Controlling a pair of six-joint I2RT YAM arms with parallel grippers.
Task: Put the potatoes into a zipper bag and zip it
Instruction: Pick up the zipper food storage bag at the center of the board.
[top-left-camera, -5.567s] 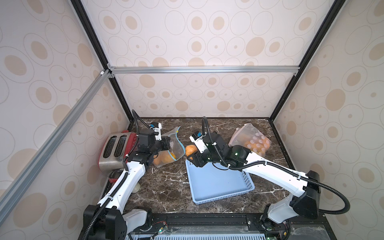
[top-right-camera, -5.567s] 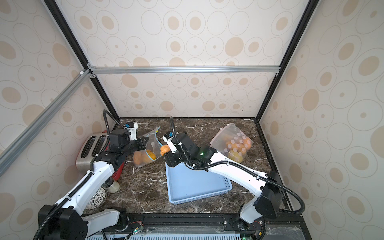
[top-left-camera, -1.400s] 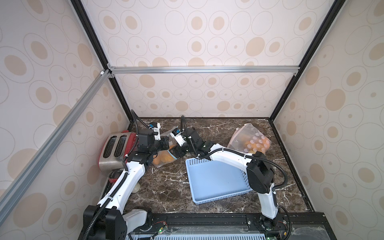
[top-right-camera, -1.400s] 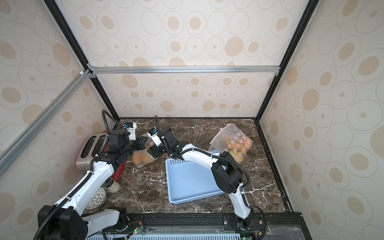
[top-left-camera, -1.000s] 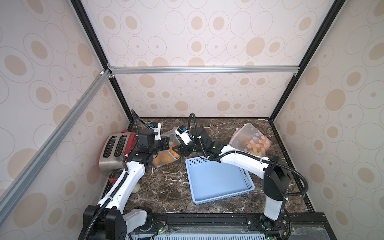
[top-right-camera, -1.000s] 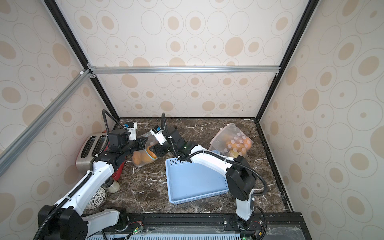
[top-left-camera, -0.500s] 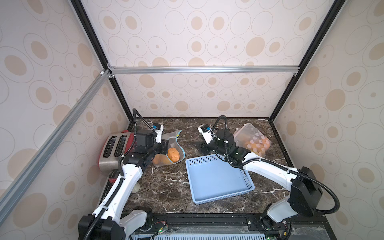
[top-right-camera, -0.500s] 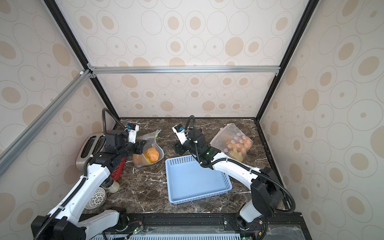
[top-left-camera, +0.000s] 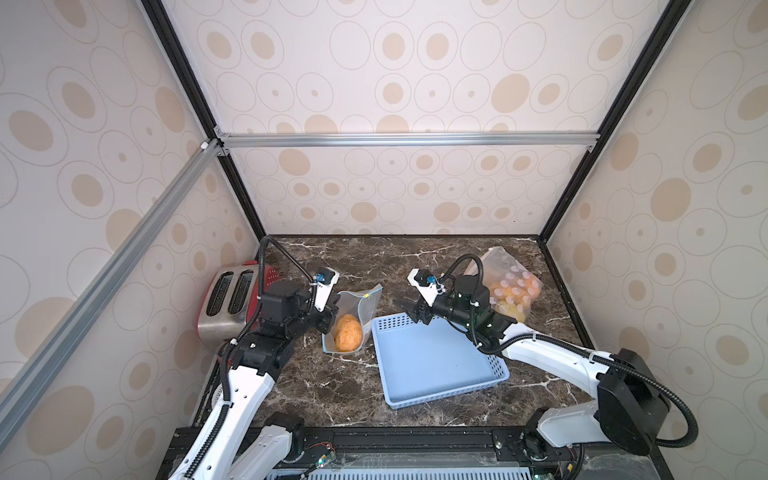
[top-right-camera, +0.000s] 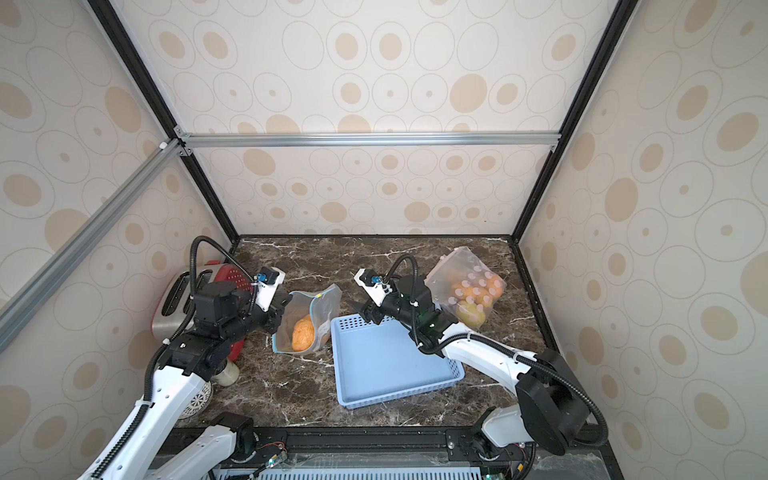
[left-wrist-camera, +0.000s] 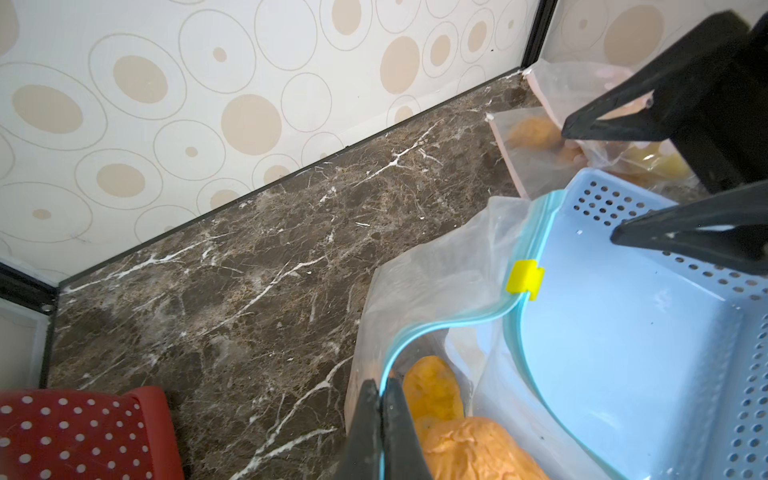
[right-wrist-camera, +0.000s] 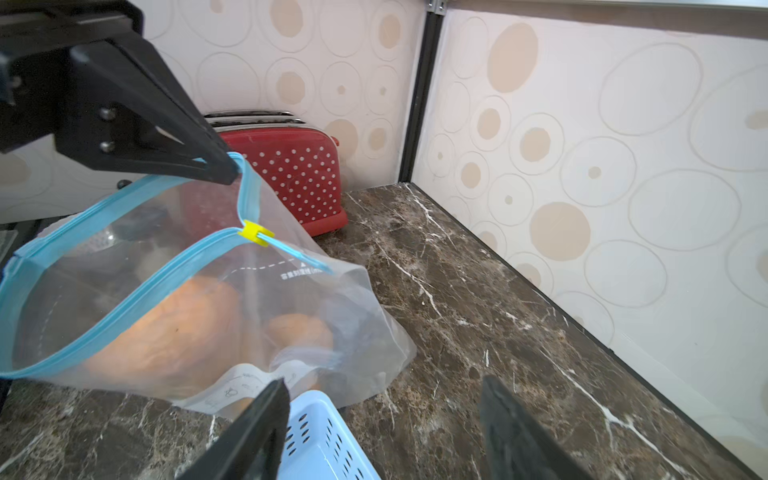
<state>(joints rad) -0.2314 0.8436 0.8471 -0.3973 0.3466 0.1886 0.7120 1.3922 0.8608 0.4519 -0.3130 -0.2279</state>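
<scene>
The left gripper (left-wrist-camera: 380, 388) pinches the zipper bag (top-left-camera: 362, 306) rim beside its yellow slider (right-wrist-camera: 254, 233); the right gripper (right-wrist-camera: 382, 384), wide open and empty, faces the bag's mouth.

Two-slot toaster (top-left-camera: 226, 303), red with white dots, chrome top, standing at the left edge of the dark veined marble tabletop (top-left-camera: 332, 386). Pale blue perforated basket (top-left-camera: 432, 357), mid-table, well apart from the toaster. White openwork item (top-right-camera: 196, 401), front left, partly hidden, kind unclear.
</scene>
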